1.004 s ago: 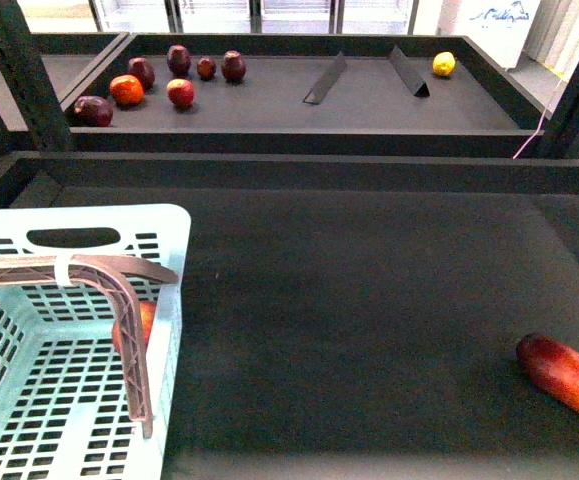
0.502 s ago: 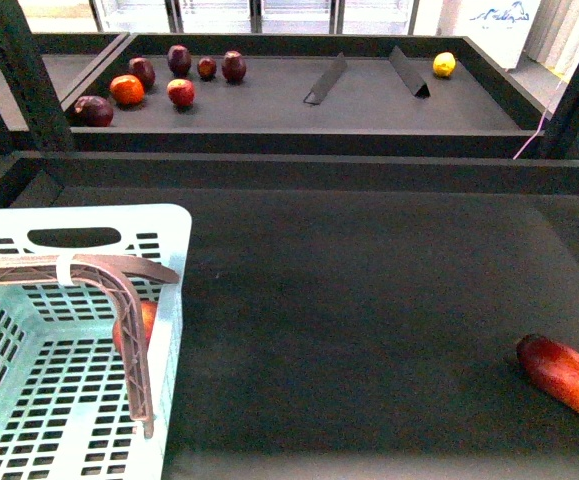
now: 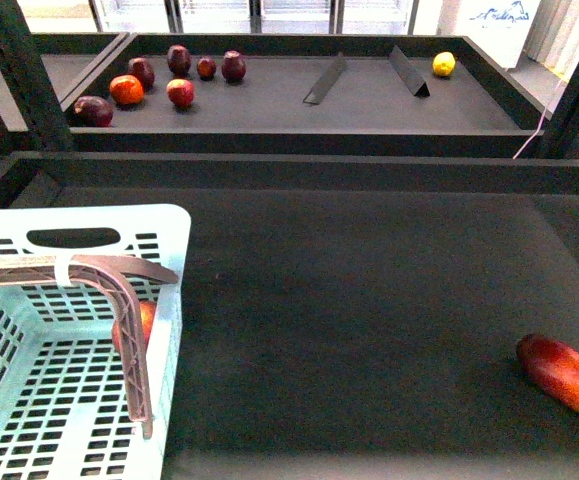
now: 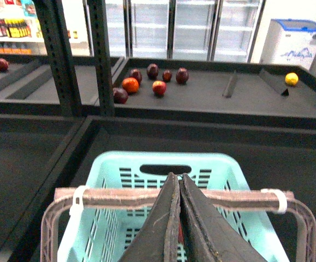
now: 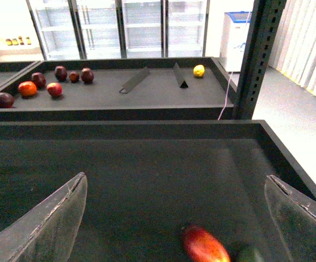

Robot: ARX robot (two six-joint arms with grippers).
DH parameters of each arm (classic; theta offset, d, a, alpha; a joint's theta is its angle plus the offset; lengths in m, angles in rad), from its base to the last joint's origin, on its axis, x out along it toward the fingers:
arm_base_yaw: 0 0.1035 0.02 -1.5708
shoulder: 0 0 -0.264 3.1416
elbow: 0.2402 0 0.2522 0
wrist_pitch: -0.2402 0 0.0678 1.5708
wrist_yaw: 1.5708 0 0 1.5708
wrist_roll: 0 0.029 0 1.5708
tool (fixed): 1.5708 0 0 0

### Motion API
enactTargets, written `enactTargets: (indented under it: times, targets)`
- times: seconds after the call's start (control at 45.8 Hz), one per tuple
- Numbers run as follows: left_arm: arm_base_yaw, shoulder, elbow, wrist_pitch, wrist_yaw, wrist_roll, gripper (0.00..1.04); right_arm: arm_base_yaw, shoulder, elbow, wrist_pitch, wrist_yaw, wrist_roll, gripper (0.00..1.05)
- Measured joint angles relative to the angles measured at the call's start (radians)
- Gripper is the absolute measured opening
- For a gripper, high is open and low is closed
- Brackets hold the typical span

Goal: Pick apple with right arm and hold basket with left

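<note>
We stand before a wide dark tray (image 3: 369,300), its raised rim keeping loose fruit from rolling off. The basket (image 3: 69,400) sits at the near left corner, mouth up, its handle (image 3: 119,300) swung across the opening. The apple (image 3: 147,322) already lies inside, against the basket's right wall, half hidden behind the handle; we judge the pick and drop done, with only the holding left. In the left wrist view the left gripper (image 4: 178,215) is pressed closed, jaws meeting right at the handle (image 4: 119,197); whether the bar is truly pinched between them we cannot tell. That grip would steady the basket. The right gripper (image 5: 182,218) hangs spread wide and empty above the tray's right side, its fingers (image 5: 54,224) framing a long red-yellow fruit. That fruit (image 3: 566,377) lies near the right edge, well apart from the basket. Small fruits (image 3: 179,92) and a lemon (image 3: 444,64) rest on the far tray.
</note>
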Motion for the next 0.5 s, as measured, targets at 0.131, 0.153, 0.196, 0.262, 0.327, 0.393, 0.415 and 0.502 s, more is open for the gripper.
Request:
enactTargets:
  times: [0.131, 0.153, 0.196, 0.262, 0.327, 0.393, 0.415, 0.502]
  targets:
    - [0.0, -0.056, 0.0, -0.028, 0.0, 0.0, 0.03, 0.0, 0.0, 0.0, 0.0, 0.0, 0.0, 0.96]
    - [0.0, -0.057, 0.0, -0.028, 0.0, 0.0, 0.03, 0.0, 0.0, 0.0, 0.0, 0.0, 0.0, 0.96]
    - [0.0, -0.058, 0.0, -0.029, 0.0, 0.0, 0.03, 0.0, 0.0, 0.0, 0.0, 0.0, 0.0, 0.96]
    - [0.0, -0.058, 0.0, -0.03, 0.0, 0.0, 0.03, 0.0, 0.0, 0.0, 0.0, 0.0, 0.0, 0.96]
    - [0.0, -0.059, 0.0, -0.03, 0.0, 0.0, 0.03, 0.0, 0.0, 0.0, 0.0, 0.0, 0.0, 0.96]
    - [0.0, -0.059, 0.0, -0.03, 0.0, 0.0, 0.03, 0.0, 0.0, 0.0, 0.0, 0.0, 0.0, 0.96]
    - [0.0, -0.059, 0.0, -0.03, 0.0, 0.0, 0.03, 0.0, 0.0, 0.0, 0.0, 0.0, 0.0, 0.96]
    - [0.0, -0.059, 0.0, -0.03, 0.0, 0.0, 0.03, 0.0, 0.0, 0.0, 0.0, 0.0, 0.0, 0.96]
